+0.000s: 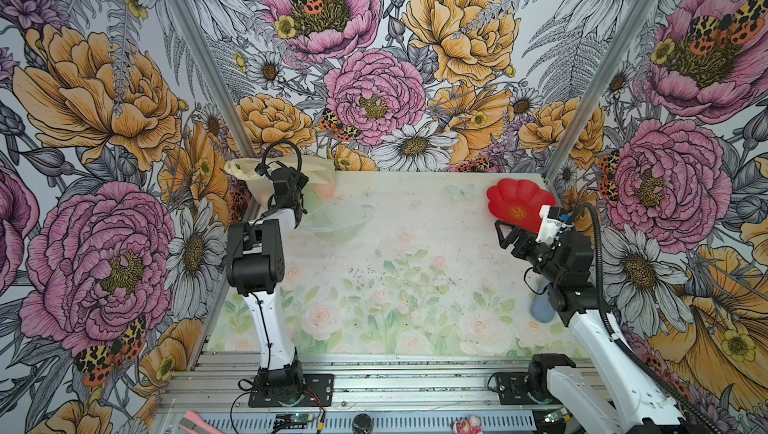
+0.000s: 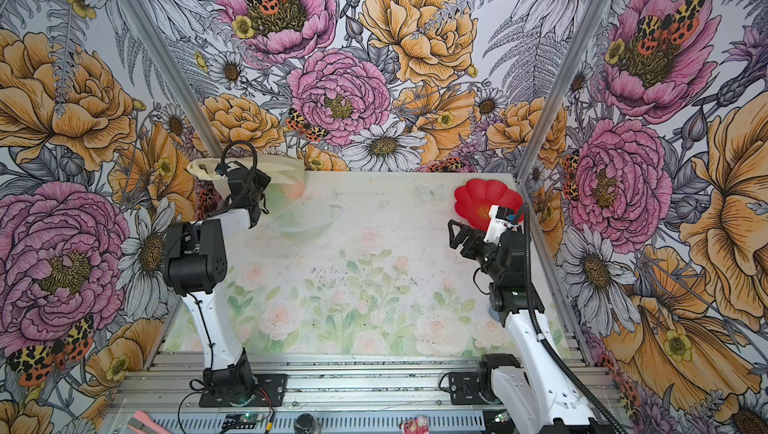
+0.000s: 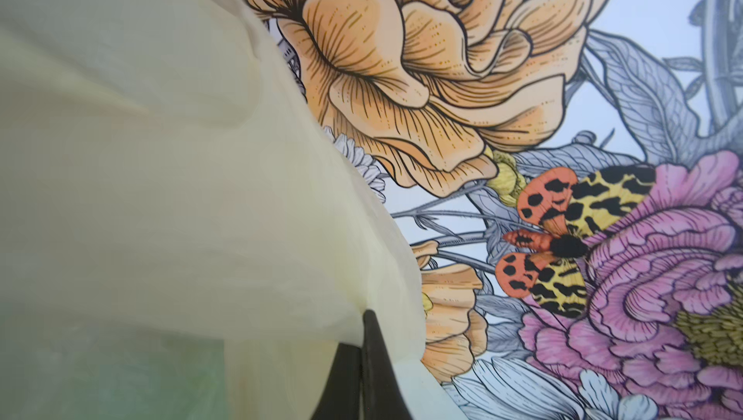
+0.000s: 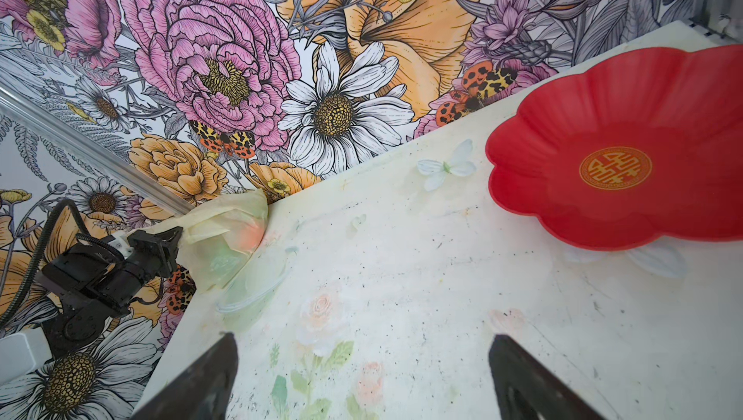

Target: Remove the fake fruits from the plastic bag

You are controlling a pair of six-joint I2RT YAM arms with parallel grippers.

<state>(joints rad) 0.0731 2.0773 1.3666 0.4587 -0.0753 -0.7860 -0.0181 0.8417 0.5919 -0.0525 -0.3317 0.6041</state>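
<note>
**Bag pinched in the far left corner**

The left gripper (image 3: 366, 327) is pressed together on the thin translucent pale-yellow plastic bag (image 4: 225, 221) at the far left corner of the table (image 4: 402, 257). Blurred fake fruits (image 4: 251, 237) show inside it. The right gripper (image 4: 364, 341) is spread wide near the red flower-shaped plate (image 4: 563, 205).

plastic bag (image 1: 320, 170) (image 2: 286, 172): pale-yellow, translucent, crumpled, bunched upward at the upper left in both top views.
fake fruits (image 4: 253, 237): orange and green blurs inside, showing through it.
</note>
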